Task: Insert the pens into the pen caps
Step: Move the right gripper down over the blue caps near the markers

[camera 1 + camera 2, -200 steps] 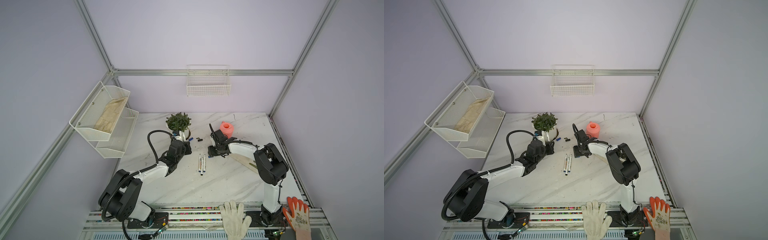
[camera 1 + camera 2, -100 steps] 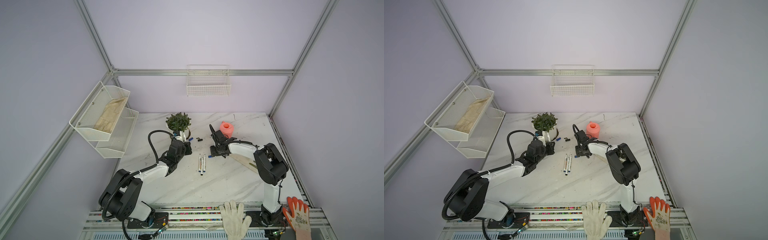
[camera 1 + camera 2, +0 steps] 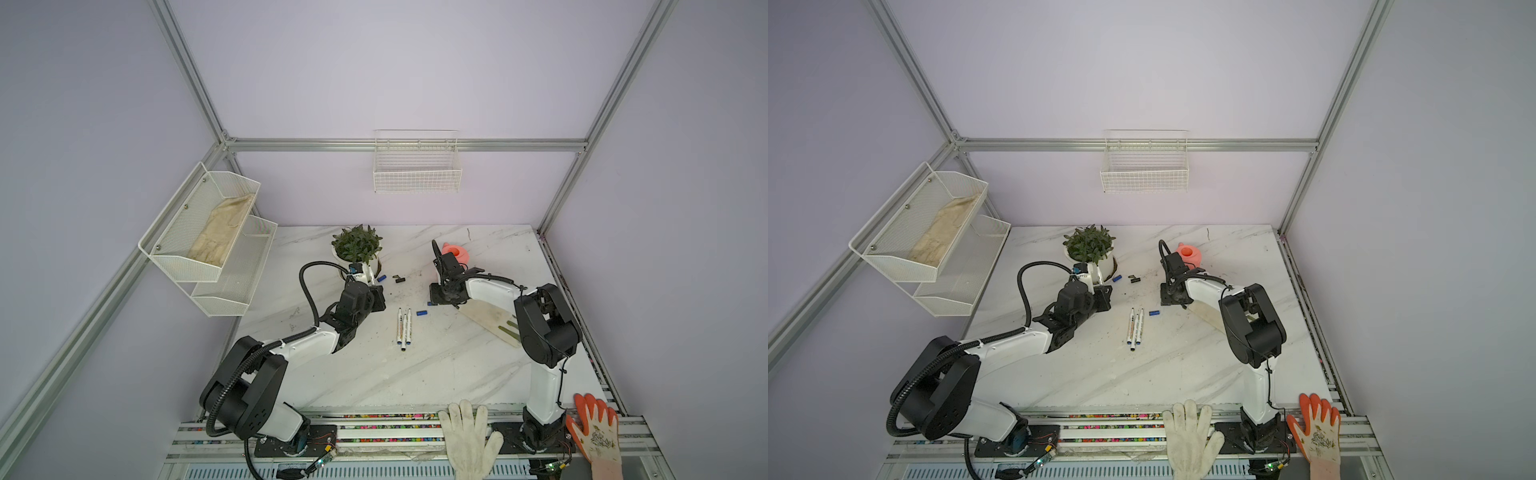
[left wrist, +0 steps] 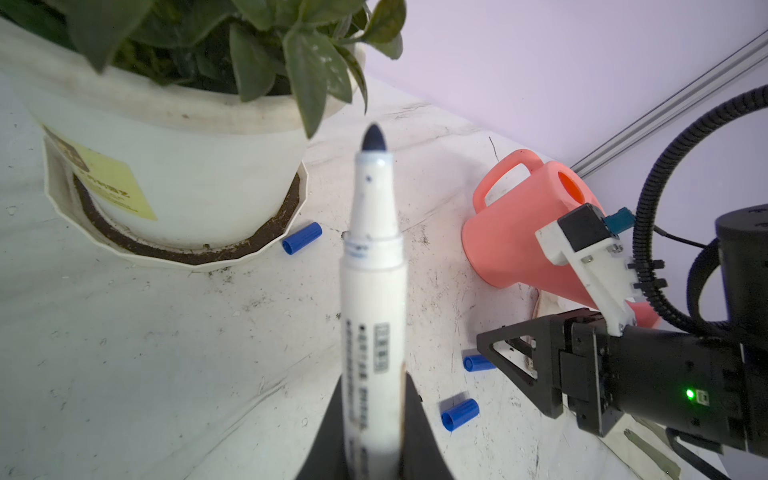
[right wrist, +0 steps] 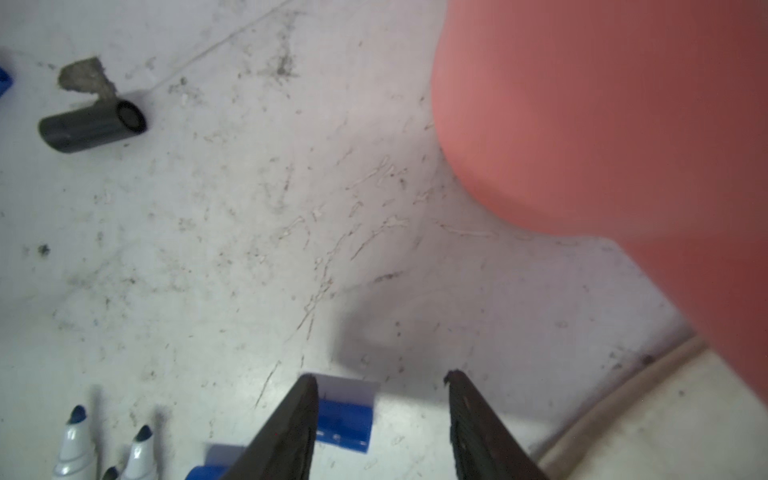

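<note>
A white pen [image 4: 372, 291] points its dark tip up and away, and my left gripper [image 4: 372, 382] is shut on its barrel, just in front of the potted plant [image 3: 357, 245]. Three more pens [image 3: 403, 328] [image 3: 1136, 328] lie side by side at mid-table. My right gripper [image 5: 382, 415] [image 3: 434, 300] is down at the table and open. A blue pen cap [image 5: 345, 419] [image 4: 478, 363] lies between its fingers, against one of them. Another blue cap [image 3: 422, 313] [image 4: 460, 414] lies close by, a third [image 3: 381, 279] [image 4: 302, 238] sits beside the plant saucer, and a black cap [image 3: 400, 279] [image 5: 91, 124] lies beyond.
A pink watering can [image 3: 457, 251] [image 4: 536, 232] stands right behind my right gripper. A flat wooden board [image 3: 494, 320] lies under the right arm. A brownish debris scrap [image 5: 83, 79] touches the black cap. Two gloves [image 3: 469, 436] [image 3: 594, 432] hang over the front rail.
The right gripper has moved back and to the right, from one blue cap to another. The left arm holds still with its pen.
</note>
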`<state>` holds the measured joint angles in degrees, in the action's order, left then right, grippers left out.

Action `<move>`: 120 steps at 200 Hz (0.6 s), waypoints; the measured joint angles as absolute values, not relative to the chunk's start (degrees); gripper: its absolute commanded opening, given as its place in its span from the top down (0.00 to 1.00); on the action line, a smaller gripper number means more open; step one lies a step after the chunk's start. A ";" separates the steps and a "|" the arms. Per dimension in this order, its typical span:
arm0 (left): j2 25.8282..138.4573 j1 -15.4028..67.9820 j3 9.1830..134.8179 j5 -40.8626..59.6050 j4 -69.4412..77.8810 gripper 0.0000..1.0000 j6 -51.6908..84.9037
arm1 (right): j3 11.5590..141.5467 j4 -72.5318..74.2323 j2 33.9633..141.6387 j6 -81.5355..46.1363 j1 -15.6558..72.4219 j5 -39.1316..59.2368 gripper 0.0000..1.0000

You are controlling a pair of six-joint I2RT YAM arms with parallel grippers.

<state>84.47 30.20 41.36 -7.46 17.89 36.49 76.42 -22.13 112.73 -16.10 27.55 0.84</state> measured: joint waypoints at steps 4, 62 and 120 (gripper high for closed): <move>84.47 30.20 41.36 -7.46 17.87 1.00 36.49 | 76.42 -22.15 112.73 -15.97 27.35 1.02 0.47; 85.03 30.55 41.39 -7.44 17.91 1.00 36.51 | 77.47 -22.22 112.73 -12.23 27.07 2.90 0.52; 86.04 30.92 41.39 -7.25 17.89 1.00 36.88 | 83.74 -21.98 115.50 -12.78 27.09 3.22 0.77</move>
